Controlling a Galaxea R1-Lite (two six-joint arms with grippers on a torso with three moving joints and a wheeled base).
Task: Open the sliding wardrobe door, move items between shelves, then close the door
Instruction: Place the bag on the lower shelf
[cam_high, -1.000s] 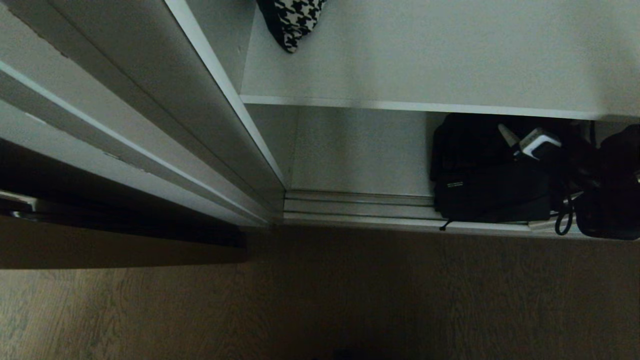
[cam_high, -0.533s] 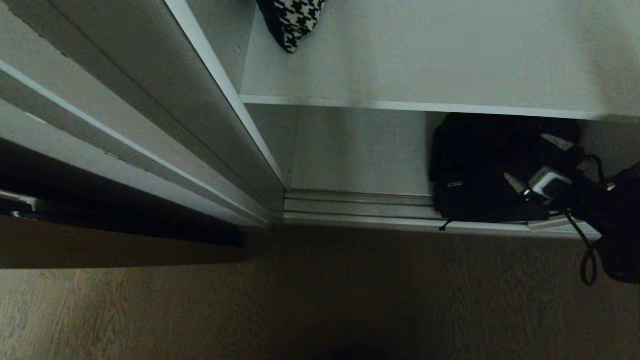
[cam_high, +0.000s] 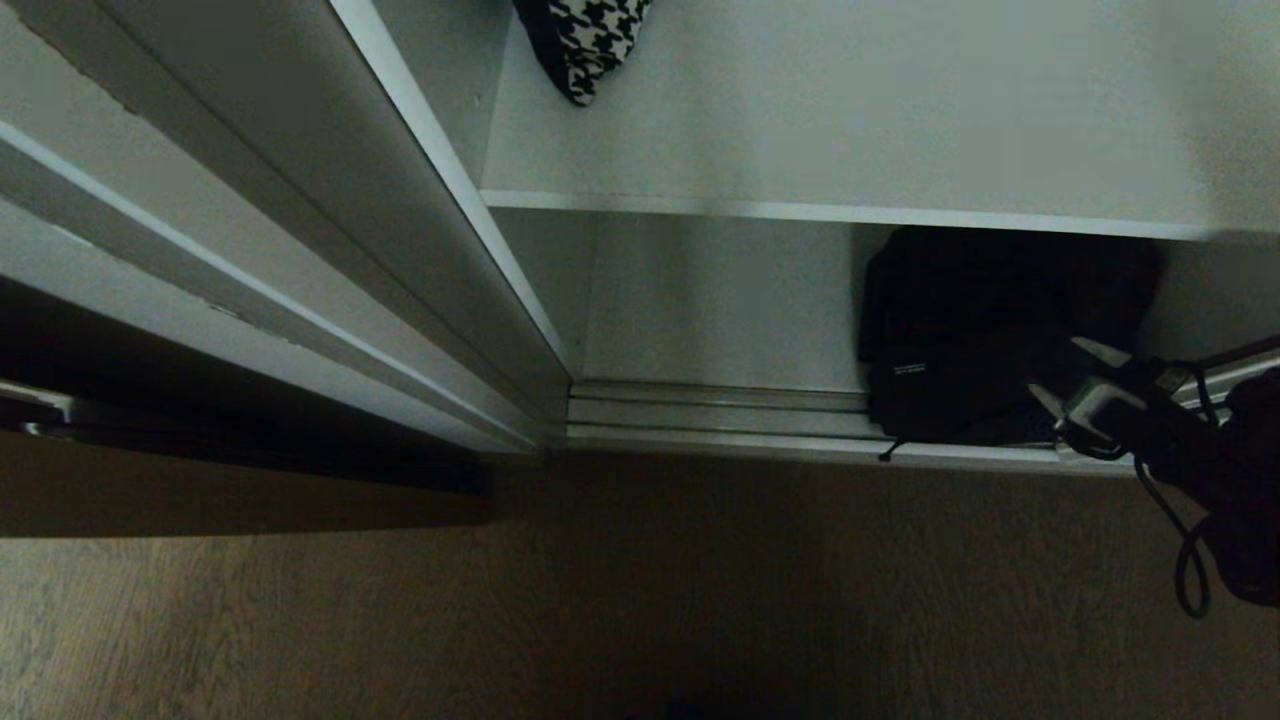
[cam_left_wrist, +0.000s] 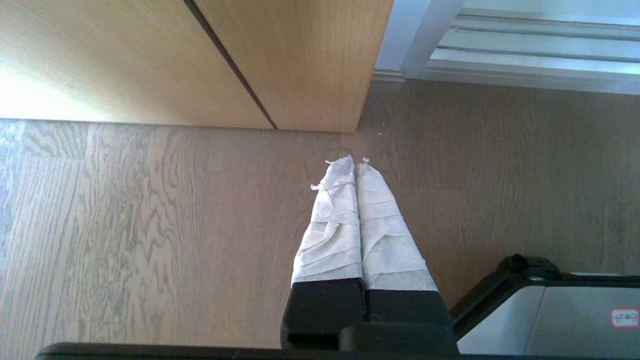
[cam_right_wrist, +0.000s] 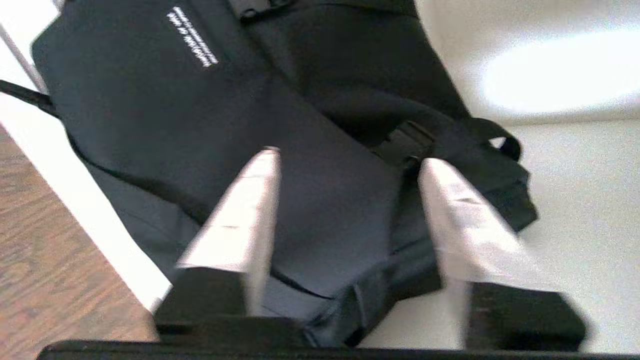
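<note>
Wood floor lies nearest, then my right gripper (cam_high: 1065, 385) at the wardrobe's threshold, fingers apart and gripping nothing, straddling the black bag (cam_high: 960, 340) on the bottom shelf (cam_high: 720, 320) because I judge I'm set to grab it, with the houndstooth cloth (cam_high: 590, 40) on the shelf above.

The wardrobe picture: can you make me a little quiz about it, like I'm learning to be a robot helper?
1. True or false: the black bag lies on the wardrobe's bottom shelf.
2. Which thing lies on the shelf above: A) houndstooth cloth, B) a shoe, C) a book?
3. Fill in: the right gripper has its fingers ____ above the bag.

Key: 1 true; 2 A; 3 apart. The left gripper is shut over the floor.
</note>
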